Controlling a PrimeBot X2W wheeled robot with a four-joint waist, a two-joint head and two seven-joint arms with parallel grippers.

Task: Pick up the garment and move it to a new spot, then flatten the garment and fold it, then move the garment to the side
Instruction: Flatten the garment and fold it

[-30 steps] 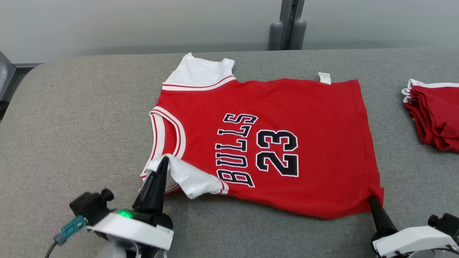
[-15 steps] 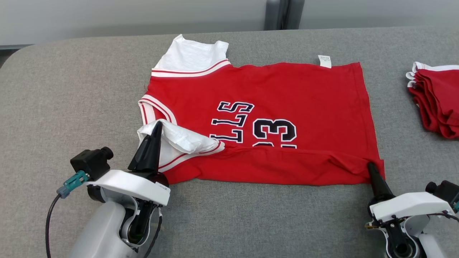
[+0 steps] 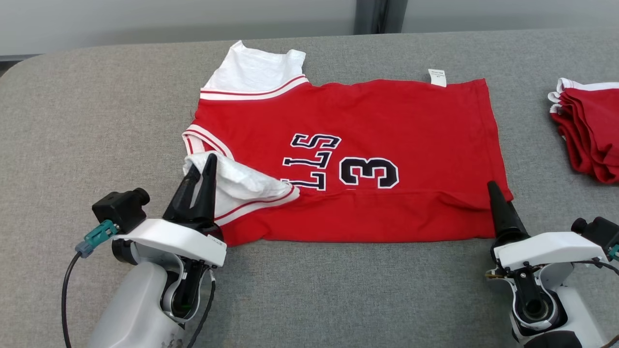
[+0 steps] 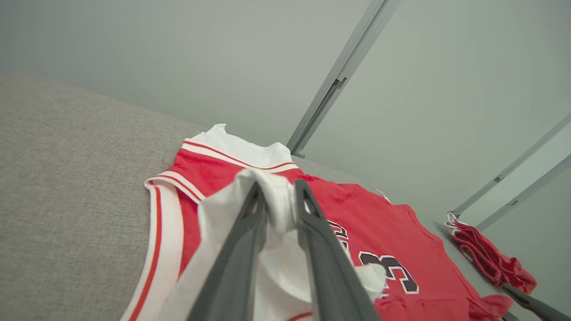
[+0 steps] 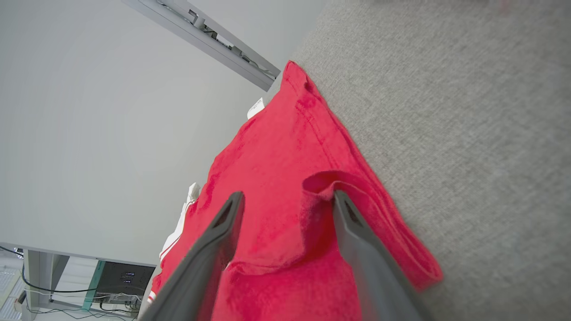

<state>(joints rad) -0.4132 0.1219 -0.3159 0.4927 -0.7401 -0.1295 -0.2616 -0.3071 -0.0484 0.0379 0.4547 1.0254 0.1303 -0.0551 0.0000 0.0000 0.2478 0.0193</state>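
Table (image 3: 96, 121), grey fabric top, fills the scene. Red jersey (image 3: 387, 121) lies across the middle of it, neck end toward the robot's left and hem toward its right. The near long edge is doubled over onto the front, so the black lettering and number are partly covered. One white sleeve lies flat at the far left corner, the other is bunched up at the near left. Pile of folded red garments (image 3: 587, 140) sits at the table's right edge, well apart from the jersey. Left gripper (image 3: 202, 162) is at the near left corner, fingers close together with the bunched white sleeve caught between them. Right gripper (image 5: 285, 196) is at the near right hem corner, fingers spread wide, with red cloth lying loose between them and not pinched. Small white label (image 3: 436, 77) sticks out at the far edge.
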